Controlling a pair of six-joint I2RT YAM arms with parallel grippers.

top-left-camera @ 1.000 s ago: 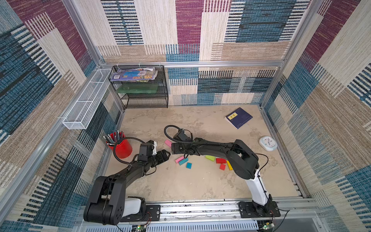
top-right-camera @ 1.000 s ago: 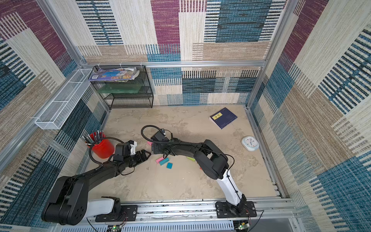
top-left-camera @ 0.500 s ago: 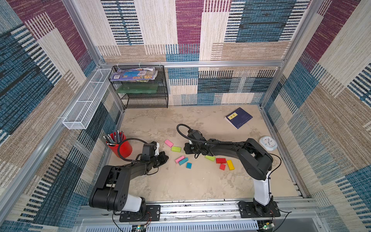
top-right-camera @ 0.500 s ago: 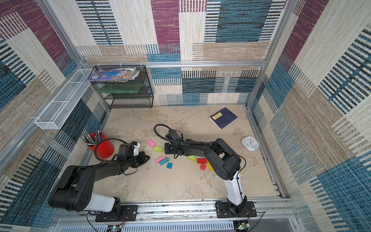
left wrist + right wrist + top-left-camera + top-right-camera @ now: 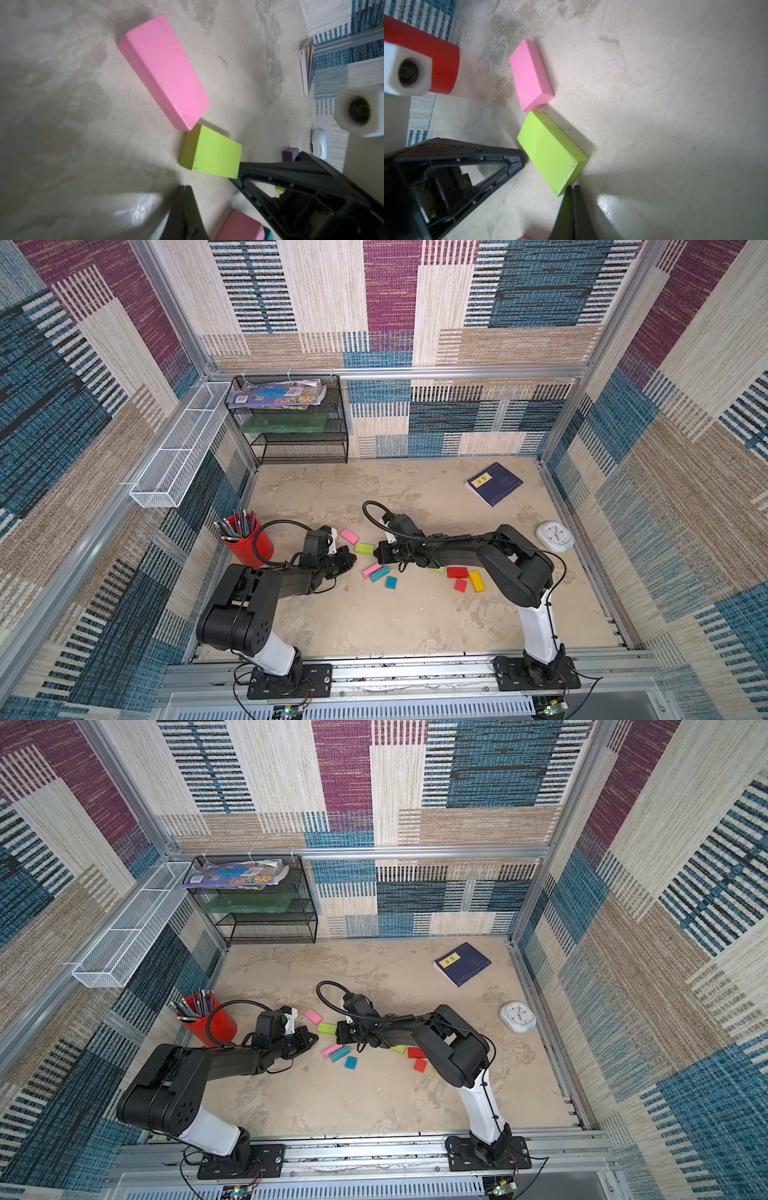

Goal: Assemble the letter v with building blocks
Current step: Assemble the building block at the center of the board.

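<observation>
We take the lime block [image 5: 364, 548] on the worktop [image 5: 374, 626] as landmark. A pink block [image 5: 349, 536] lies just beside one end. The right end effector [image 5: 573, 188], jaws pressed together and empty, touches the opposite corner. The left end effector [image 5: 184, 188], also closed and empty, sits just beside its long side. The right arm [image 5: 457, 551] covers part of a second lime block [image 5: 399, 1049] among the other blocks [image 5: 391, 582] nearby. We cannot tell whether pink and lime touch.

Second lime block [image 5: 438, 571]: mostly under right arm [image 5: 457, 558], both top views. Purple block [image 5: 289, 154]: half behind right hand [image 5: 239, 174], left wrist view. Second pink block [image 5: 239, 226]: cut by picture edge there. Book [image 5: 494, 484]: label lettering too small to read.
</observation>
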